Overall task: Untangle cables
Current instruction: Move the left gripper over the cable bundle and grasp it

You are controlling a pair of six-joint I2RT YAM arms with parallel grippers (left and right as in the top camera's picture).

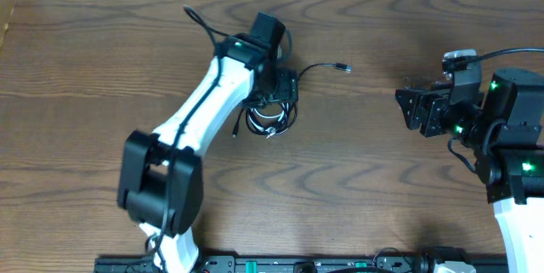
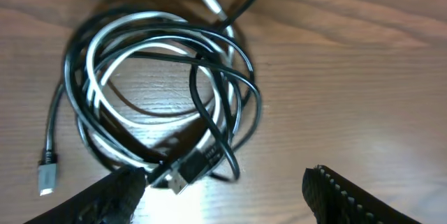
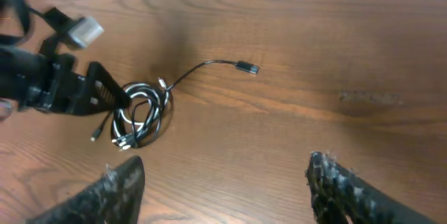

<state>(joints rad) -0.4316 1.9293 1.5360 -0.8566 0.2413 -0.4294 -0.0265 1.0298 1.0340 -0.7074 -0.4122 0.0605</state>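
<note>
- The cable bundle [image 1: 270, 122], a small tangled coil, lies on the wooden table [image 1: 357, 179].
- Black loops make up most of the bundle; bits of the white cable [image 1: 269, 131] show among them.
- A tail of the black cable [image 1: 316, 66] leaves the bundle's upper right and ends in a small plug [image 1: 344, 68] lying flat, apart from the coil.
- A short strand with a plug end [image 1: 236, 132] pokes out just left of the bundle.
- The left gripper [image 1: 280, 94] sits at the bundle's upper edge, covering part of it; its jaw spacing cannot be read from above.
- The left arm [image 1: 200, 107] slants away from the bundle down to the left.
- The right gripper [image 1: 406, 109] is well to the bundle's right, pointing towards it, fingers apart, holding nothing.
</note>
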